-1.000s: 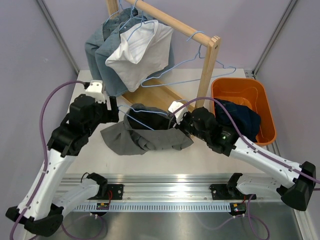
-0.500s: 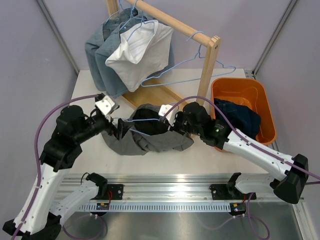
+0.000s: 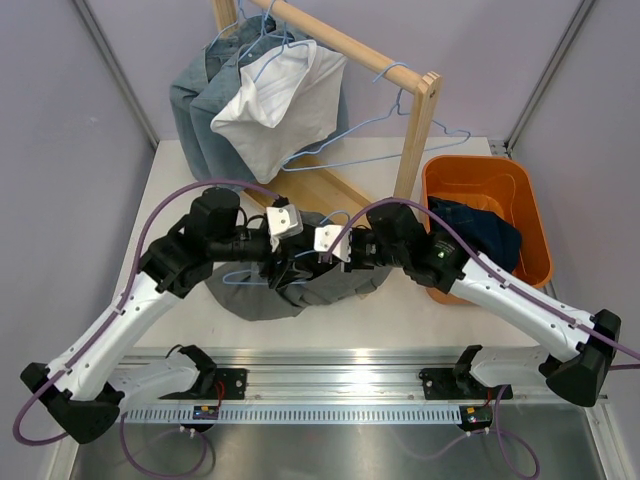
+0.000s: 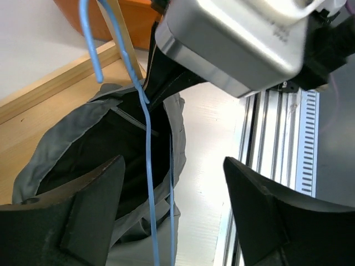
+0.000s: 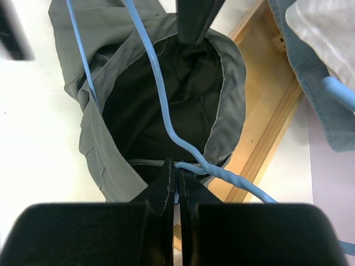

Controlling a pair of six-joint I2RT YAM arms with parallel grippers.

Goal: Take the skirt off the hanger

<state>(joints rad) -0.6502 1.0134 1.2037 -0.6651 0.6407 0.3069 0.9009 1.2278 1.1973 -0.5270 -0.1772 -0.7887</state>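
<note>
skirt (image 3: 300,288) lay mid table (image 3: 165,185) with the hanger (image 5: 161,94) through its waistband, right gripper (image 5: 176,172) clamped on the hanger, left gripper (image 4: 172,163) spread open above it; freeing seemed underway, next calling for pinching cloth and sliding it off.

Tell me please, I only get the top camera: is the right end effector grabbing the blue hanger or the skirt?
Observer: The right wrist view shows the right end effector shut on the wire of the blue hanger, right at the waistband of the skirt.
Operator: And the left one? I can't see it from above.
Observer: The left wrist view shows the left end effector open. The hanger wire passes through its gap, unpinched.
Operator: Is the skirt off?
Observer: Not that I can see. In the right wrist view the wire lies across the skirt's open waist.
</note>
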